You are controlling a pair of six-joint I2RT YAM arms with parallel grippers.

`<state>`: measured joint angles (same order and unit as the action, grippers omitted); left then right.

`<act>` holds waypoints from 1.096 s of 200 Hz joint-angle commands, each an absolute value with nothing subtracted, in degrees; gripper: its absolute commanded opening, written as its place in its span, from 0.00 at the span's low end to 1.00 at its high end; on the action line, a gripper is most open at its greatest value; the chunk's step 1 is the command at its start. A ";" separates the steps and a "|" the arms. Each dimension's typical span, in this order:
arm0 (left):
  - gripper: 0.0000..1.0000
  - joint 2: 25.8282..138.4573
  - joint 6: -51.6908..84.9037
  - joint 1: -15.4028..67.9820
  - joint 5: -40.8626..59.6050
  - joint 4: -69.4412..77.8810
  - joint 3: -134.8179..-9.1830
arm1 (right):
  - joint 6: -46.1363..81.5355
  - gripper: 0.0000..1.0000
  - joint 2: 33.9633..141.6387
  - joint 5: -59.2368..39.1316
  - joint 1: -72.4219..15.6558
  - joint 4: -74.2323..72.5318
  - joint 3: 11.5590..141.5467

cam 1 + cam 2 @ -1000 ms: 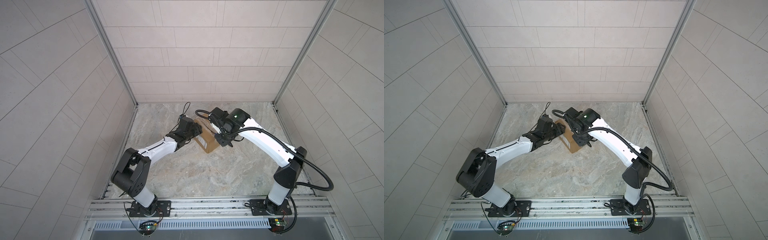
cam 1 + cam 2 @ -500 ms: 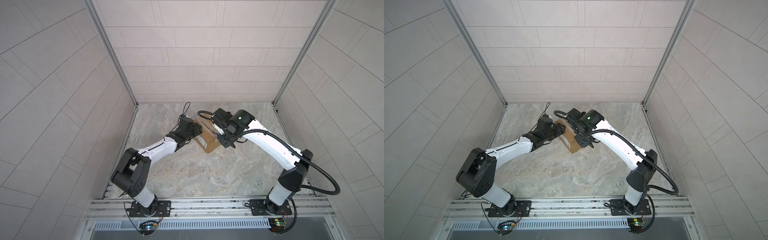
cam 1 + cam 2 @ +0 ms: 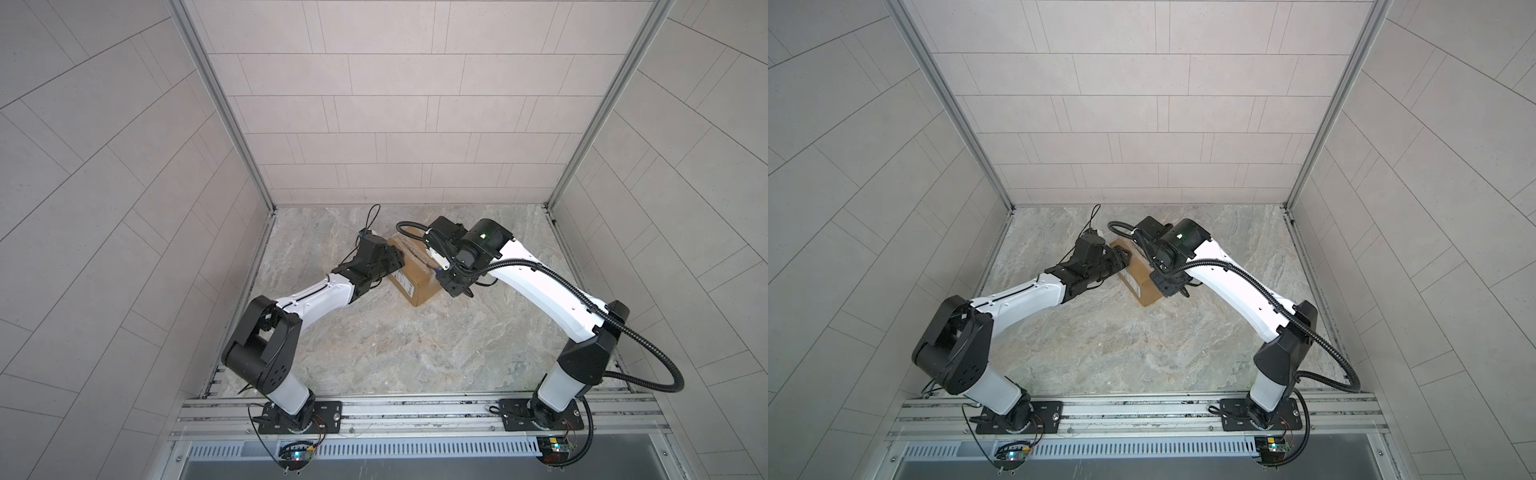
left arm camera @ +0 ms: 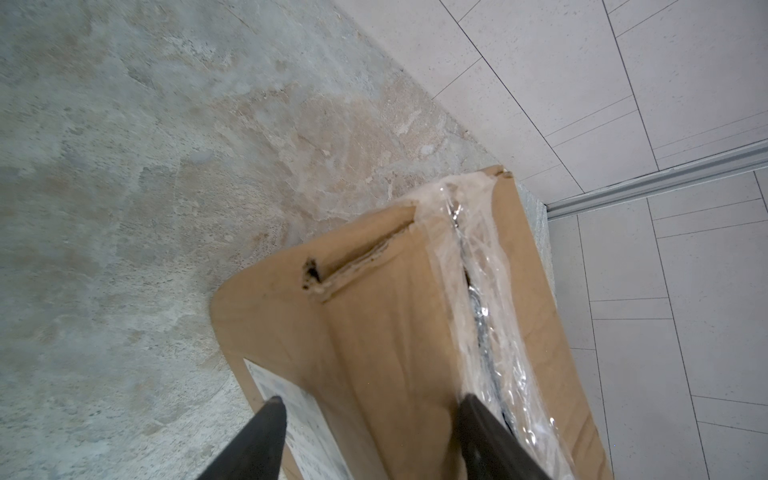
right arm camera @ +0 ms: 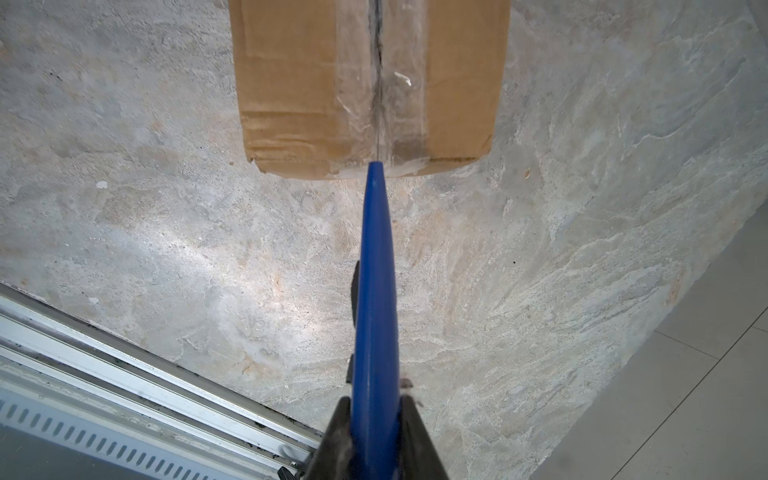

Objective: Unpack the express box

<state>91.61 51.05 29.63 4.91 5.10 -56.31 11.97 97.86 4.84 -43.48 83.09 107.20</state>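
The express box (image 3: 417,277) (image 3: 1143,284) is a brown carton lying on the marble floor near the back, with wrinkled clear tape (image 4: 478,266) along its top seam. My left gripper (image 4: 370,401) (image 3: 392,261) clamps its left end, one finger over the white label (image 4: 291,411) and the other on top beside the tape. My right gripper (image 5: 375,403) is shut on a blue-handled tool (image 5: 376,257). The tool's tip touches the box's near end (image 5: 316,145), right at the tape seam. In both top views the right wrist hides that gripper's fingers.
Tiled walls enclose the floor on three sides, with the back wall (image 4: 623,104) close behind the box. An aluminium rail (image 3: 415,409) (image 5: 124,374) carrying both arm bases runs along the front. The right arm's black cable hose (image 3: 648,349) loops out to the right.
The right arm has shifted slightly to the right, its elbow swinging outward. The box and the left arm have stayed put.
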 commanded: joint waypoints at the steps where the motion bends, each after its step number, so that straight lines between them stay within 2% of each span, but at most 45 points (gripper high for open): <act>1: 0.68 93.58 50.45 29.18 4.10 -2.28 -54.93 | 10.87 0.00 101.72 2.76 -43.62 82.22 109.82; 46: 0.68 92.99 50.36 29.18 3.89 -2.72 -54.85 | 9.90 0.00 104.47 3.24 -43.60 82.97 113.12; 153: 0.68 93.69 50.45 29.18 3.26 -3.16 -54.40 | 11.18 0.00 92.90 9.30 -42.55 89.14 106.86; 219: 0.68 93.35 50.30 29.20 3.98 -3.00 -55.00 | 10.05 0.00 87.62 1.74 -42.47 80.79 104.15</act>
<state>91.61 51.48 29.23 4.67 5.23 -56.25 10.96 90.04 5.32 -42.33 84.55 105.41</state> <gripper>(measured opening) 0.683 0.191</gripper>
